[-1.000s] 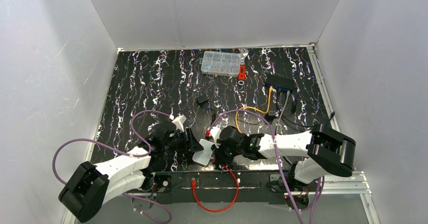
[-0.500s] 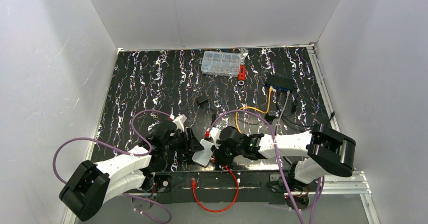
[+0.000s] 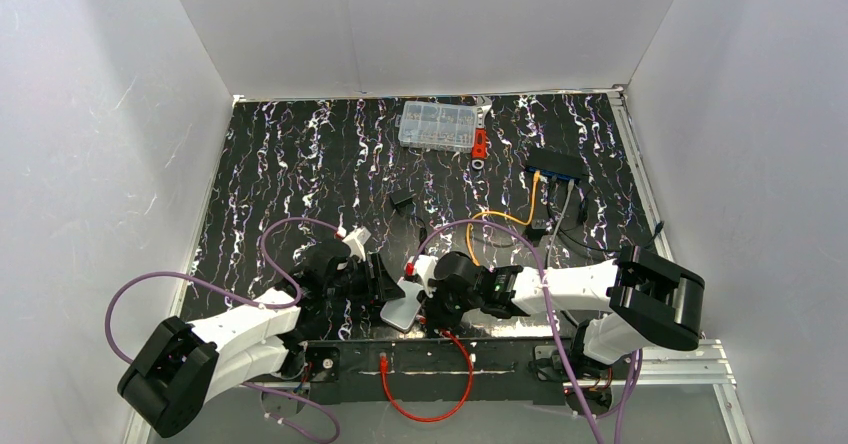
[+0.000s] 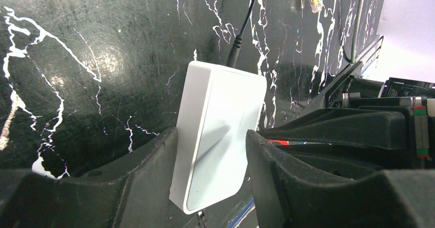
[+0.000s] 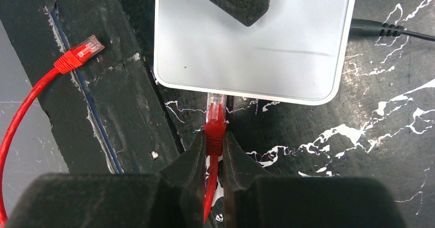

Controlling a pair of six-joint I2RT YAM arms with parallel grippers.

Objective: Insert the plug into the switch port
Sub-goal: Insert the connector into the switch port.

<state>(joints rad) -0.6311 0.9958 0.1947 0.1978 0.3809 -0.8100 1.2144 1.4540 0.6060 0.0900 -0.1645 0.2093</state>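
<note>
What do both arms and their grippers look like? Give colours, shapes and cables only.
Both the left arm and the right arm have white tubular links between bulky black joint housings. A looping purple cable runs along each. The left gripper and right gripper are matte black, each with two thick wedge-shaped fingers. The right wrist carries a small green mark.

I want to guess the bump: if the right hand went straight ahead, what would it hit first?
Probably the white box: the red plug pinched in the right hand points at its edge and would touch first.
</note>
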